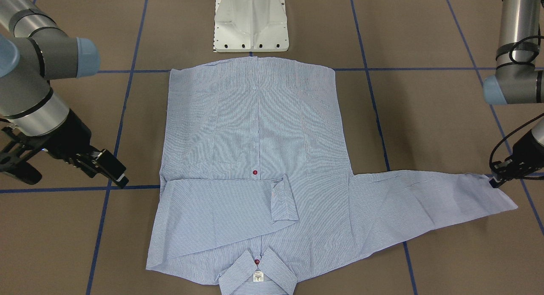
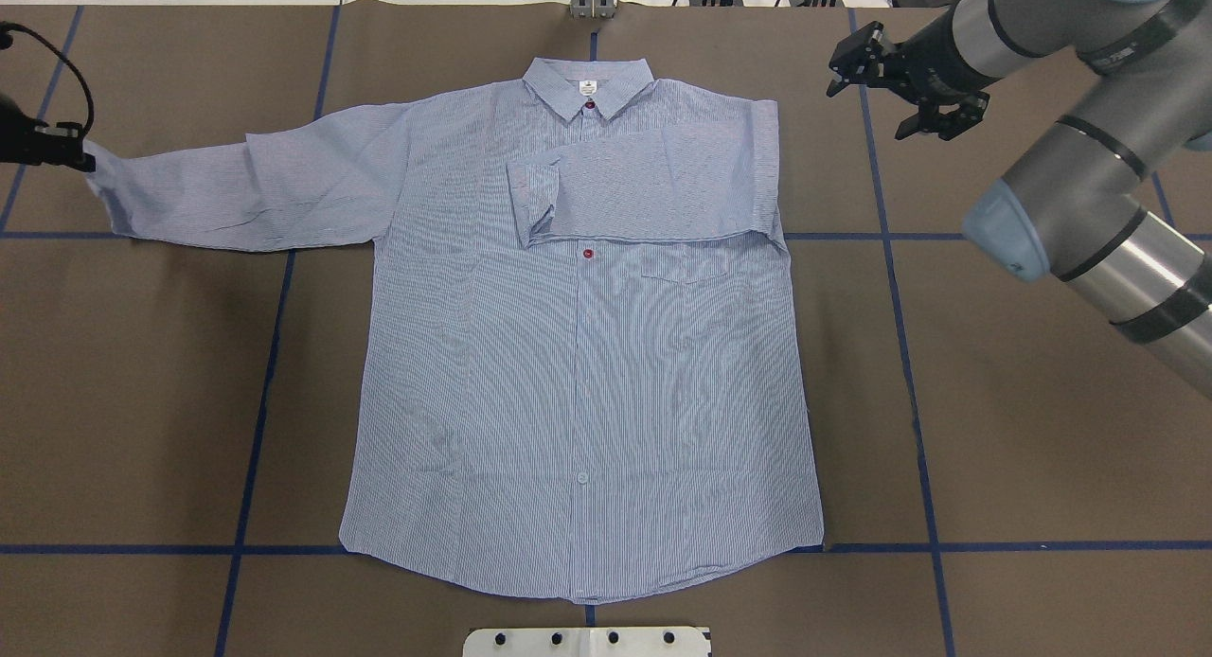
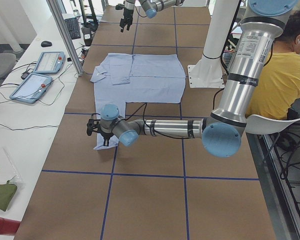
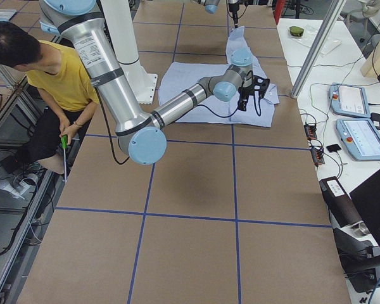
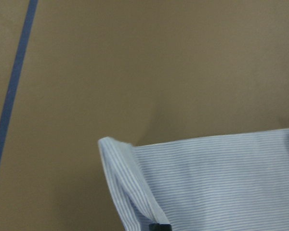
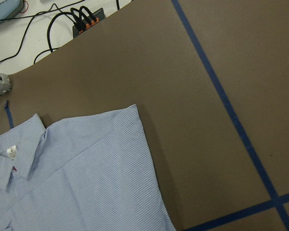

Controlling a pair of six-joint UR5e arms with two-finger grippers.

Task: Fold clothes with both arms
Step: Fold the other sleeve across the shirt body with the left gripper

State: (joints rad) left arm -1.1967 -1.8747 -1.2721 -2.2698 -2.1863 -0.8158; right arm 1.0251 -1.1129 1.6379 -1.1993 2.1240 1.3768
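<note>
The striped shirt (image 2: pixel 578 354) lies flat and front-up on the brown table, its collar (image 2: pixel 587 84) at the far edge from the robot. One sleeve (image 2: pixel 644 188) is folded across the chest. The other sleeve (image 2: pixel 246 188) stretches out straight to the robot's left. My left gripper (image 2: pixel 83 155) is shut on that sleeve's cuff (image 5: pixel 130 183), which is raised slightly off the table; it also shows in the front-facing view on the right side (image 1: pixel 495 181). My right gripper (image 2: pixel 866 108) hangs open and holds nothing, above bare table beside the shirt's right shoulder (image 6: pixel 120 125).
The white pedestal base (image 1: pixel 250 23) stands just behind the shirt's hem. Blue tape lines (image 2: pixel 890 259) cross the table. A person in a yellow shirt (image 3: pixel 285 75) sits behind the robot. Tablets (image 3: pixel 40 75) and cables (image 6: pixel 82 21) lie on the white bench past the collar.
</note>
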